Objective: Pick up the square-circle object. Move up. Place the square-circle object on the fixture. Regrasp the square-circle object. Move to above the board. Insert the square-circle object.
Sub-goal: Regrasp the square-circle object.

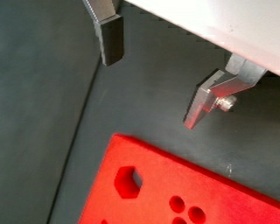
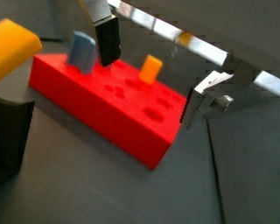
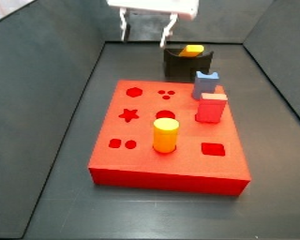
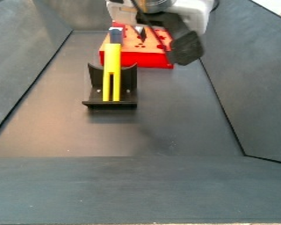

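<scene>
Fingers [image 1: 111,42] of the gripper [image 1: 154,77] are seen spread apart in both wrist views, with nothing held between the silver plates. In a side view the gripper [image 3: 149,34] is seen high at the far end of the dark tray, above the floor just beyond the board [image 3: 134,150] and beside the fixture [image 3: 184,62].

The square-circle object [image 4: 111,70] is found on the fixture [image 4: 111,95], lying flat in the bracket as a long yellow bar; it is not touched by the gripper [image 4: 167,35], which hangs above and to one side of it. In a wrist view only its blurred orange end [image 2: 14,48] is shown, above the dark block of the fixture [image 2: 8,131].

The red board [image 2: 95,101] is laid flat on the floor, close to the fixture. Three pieces are seen standing in it: a short yellow-orange cylinder [image 3: 167,135] near the middle, a red square block [image 3: 212,106] at one edge, and a blue notched peg [image 3: 206,83] just behind that block. Star, hexagon, circle and square cut-outs are left open. In a wrist view a hexagonal hole [image 1: 129,181] and small round holes are visible in the board [image 1: 224,210] below the fingers.
</scene>
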